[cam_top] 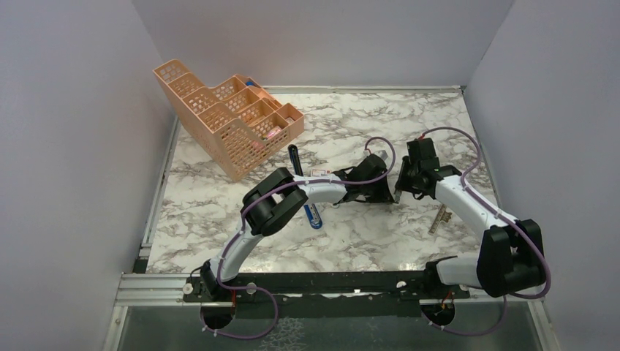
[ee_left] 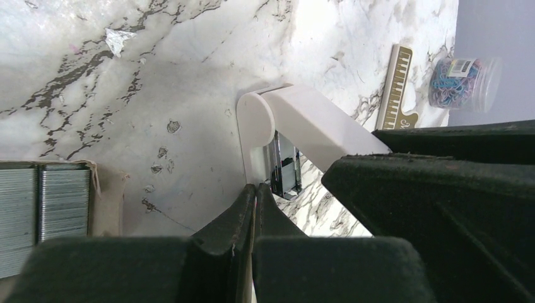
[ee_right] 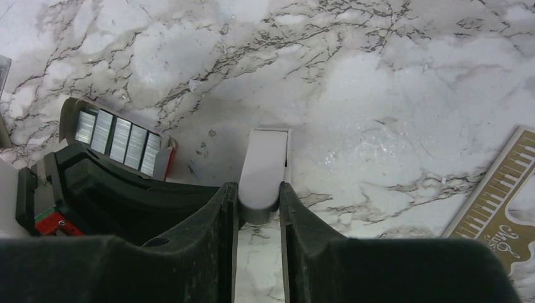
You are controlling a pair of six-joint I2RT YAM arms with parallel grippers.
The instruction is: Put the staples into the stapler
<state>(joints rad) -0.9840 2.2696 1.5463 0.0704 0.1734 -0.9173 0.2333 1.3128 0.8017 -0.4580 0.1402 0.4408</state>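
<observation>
The blue tool lies on the marble left of centre, partly under my left forearm. The staples are silvery ribbed strips in an open red-and-white cardboard box; they also show at the left edge as staples. My right gripper is shut on a small white stapler with a rounded end and a shiny metal part beneath it. My left gripper is shut, its tips against the lower edge of that white stapler. Both grippers meet mid-table, left gripper beside right gripper.
A peach mesh organiser stands at the back left. A gold ruler lies right of the grippers. A clear jar of coloured bands sits beyond the ruler. Grey walls close in three sides.
</observation>
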